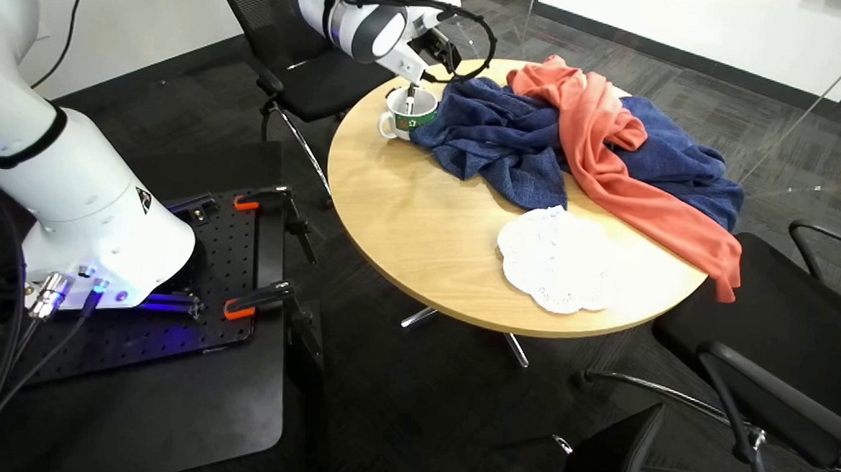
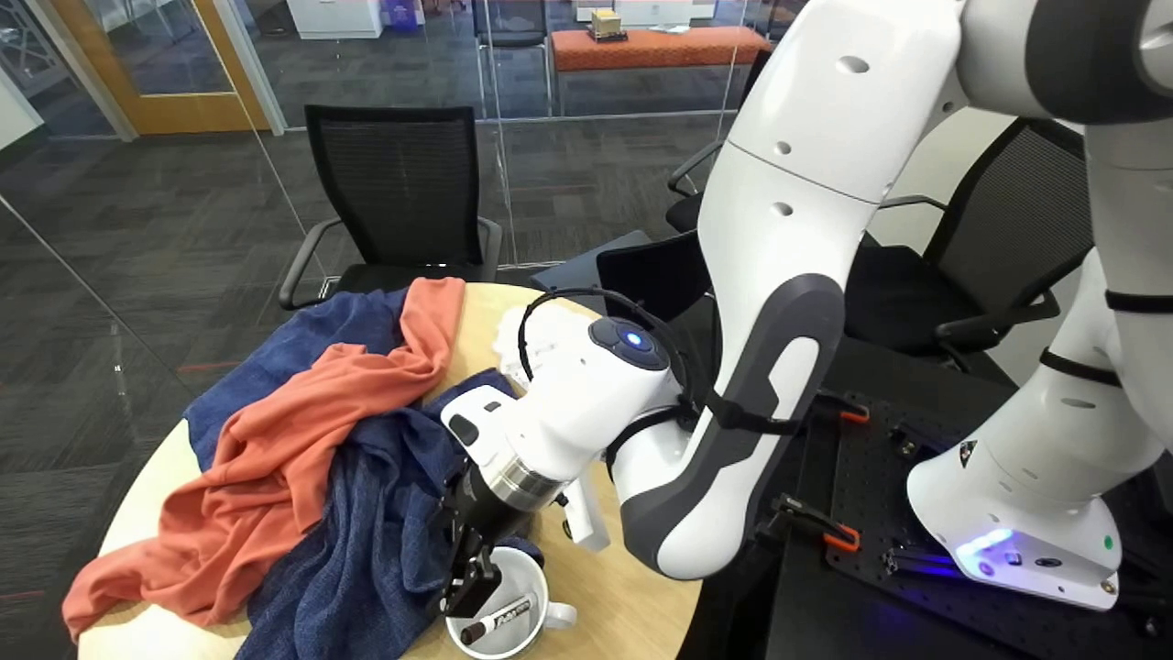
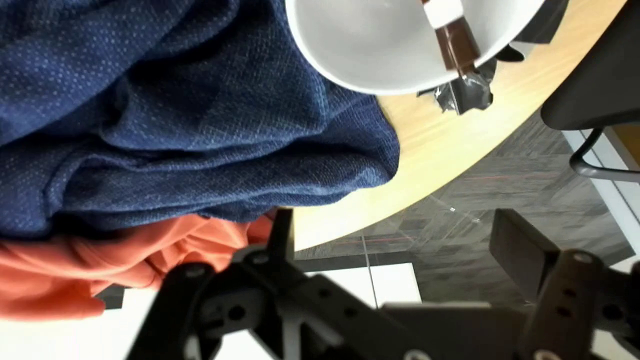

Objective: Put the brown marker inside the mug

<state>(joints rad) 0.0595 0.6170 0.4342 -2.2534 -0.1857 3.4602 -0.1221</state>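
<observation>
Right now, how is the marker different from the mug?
The marker is thin like a stick; the mug is wide and round, with a handle. The marker leans inside, while the mug stands upright on the table. The marker has brown on it; the mug has green outside. Both have some white.

- The round desk (image 1: 421,222) had a pale wood-grain top, whitened by glare (image 1: 649,277) near one edge.
- Black mesh-backed office chairs (image 2: 394,183) stood around it.
- The carpeted floor (image 2: 119,247) was dark grey and patterned, with thin red streaks.
- A clear glass partition (image 2: 501,156) divided the space; beyond it showed an orange upholstered bench (image 2: 660,50).
- A wood-framed glazed door (image 2: 183,106) stood off to one side.
- A white wall (image 1: 691,23) met the floor along a dark baseboard (image 1: 660,50).
</observation>
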